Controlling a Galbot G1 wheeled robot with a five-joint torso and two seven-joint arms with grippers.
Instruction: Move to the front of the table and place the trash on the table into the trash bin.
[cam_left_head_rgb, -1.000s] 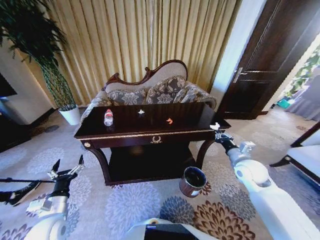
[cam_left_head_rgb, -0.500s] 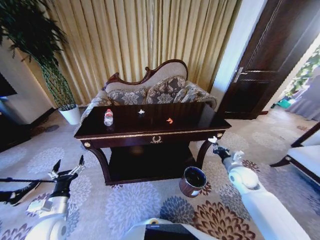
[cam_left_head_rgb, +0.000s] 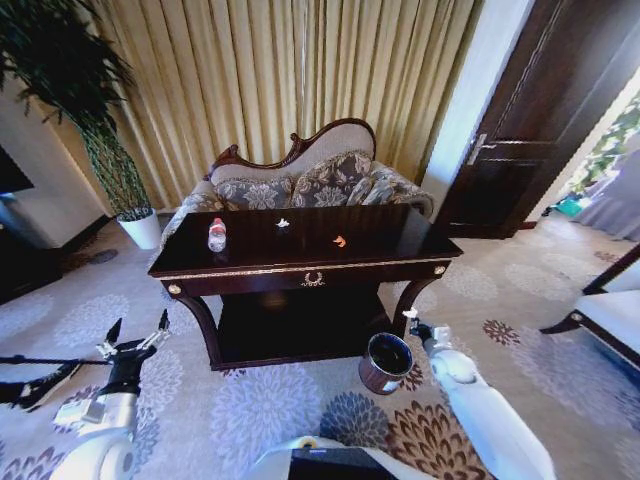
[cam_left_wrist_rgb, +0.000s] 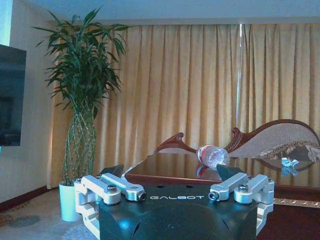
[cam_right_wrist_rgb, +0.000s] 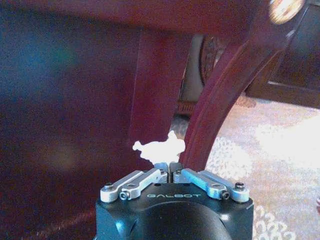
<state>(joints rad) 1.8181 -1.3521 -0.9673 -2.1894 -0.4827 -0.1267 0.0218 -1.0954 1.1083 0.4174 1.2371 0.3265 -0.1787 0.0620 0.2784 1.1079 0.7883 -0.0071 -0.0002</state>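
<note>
- Right gripper (cam_left_head_rgb: 409, 319) I see clenched on a paper scrap (cam_right_wrist_rgb: 159, 148), just beside the bin (cam_left_head_rgb: 385, 363).
- Left gripper (cam_left_head_rgb: 137, 331) hangs spread apart, left of the table (cam_left_head_rgb: 300, 268).

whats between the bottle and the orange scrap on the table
In the head view, one small white paper scrap lies between the bottle and the orange scrap, set slightly toward the sofa side; the table top is otherwise bare there.

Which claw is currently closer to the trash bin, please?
The right claw, pinching a white paper scrap, is just above the trash bin's rim; the open left claw is far across the carpet.
</note>
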